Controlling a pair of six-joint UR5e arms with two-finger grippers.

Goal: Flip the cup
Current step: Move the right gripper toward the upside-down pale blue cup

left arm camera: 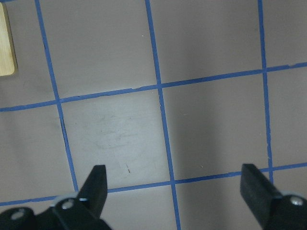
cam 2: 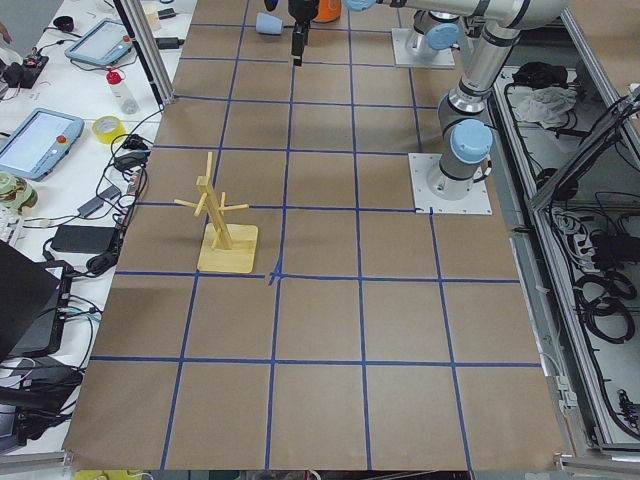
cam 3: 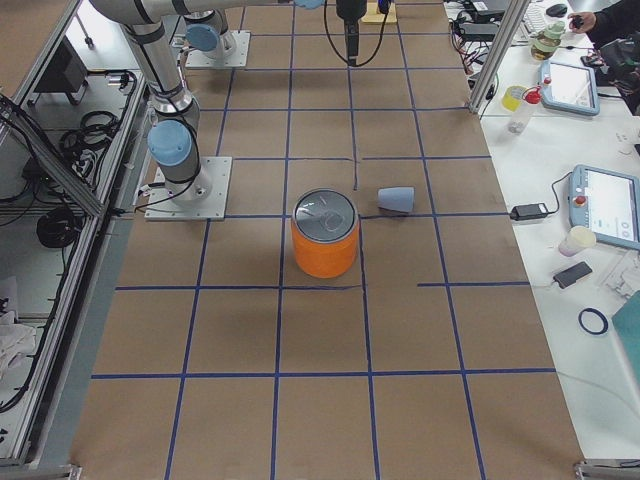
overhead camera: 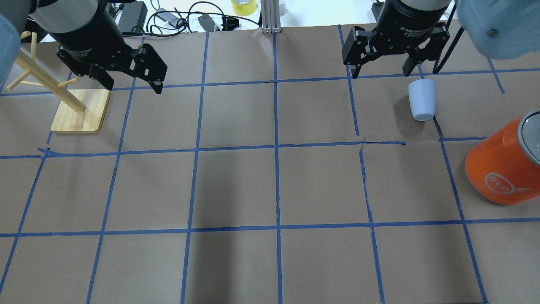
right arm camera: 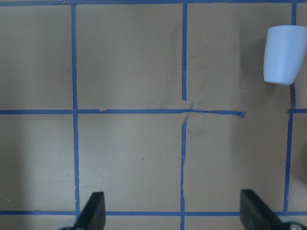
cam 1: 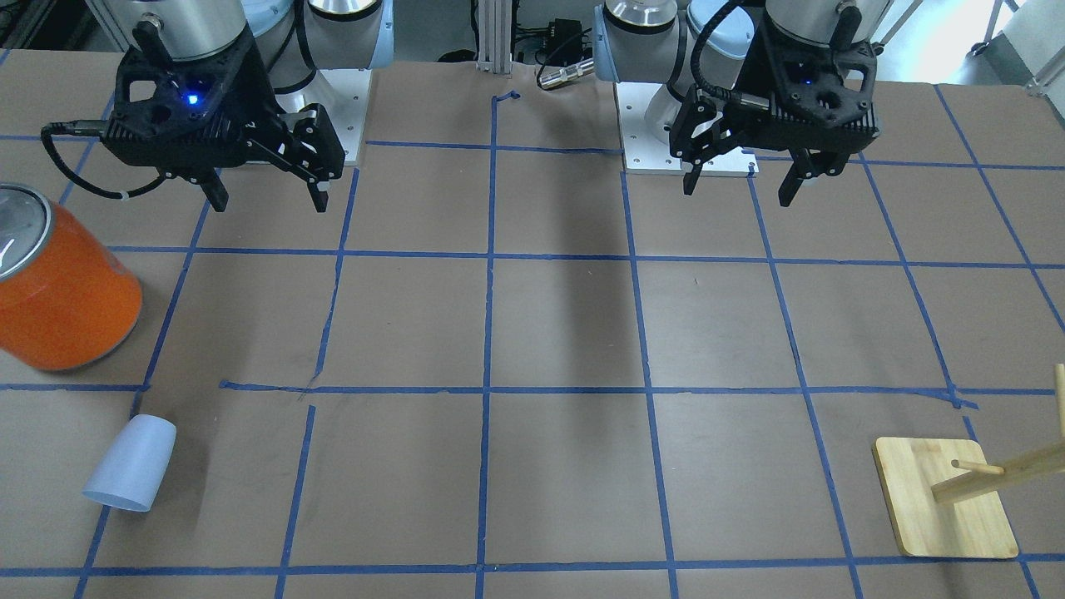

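Brown taped table (overhead camera: 236, 185) shows nothing done yet. The cup (overhead camera: 422, 99) seems to lie on its side, untouched, ahead of the right gripper (overhead camera: 382, 72) and far below its spread fingers. The left gripper (overhead camera: 133, 86), fingers also apart, hangs well away. Grasping and flipping are both left.

Matt plastic cup (cam 1: 131, 462); glossy orange can (cam 1: 62, 287), metal-looking lid (cam 1: 17, 229); wooden stand (cam 1: 944, 507); table (cam 1: 566, 333) seemingly paper-covered.
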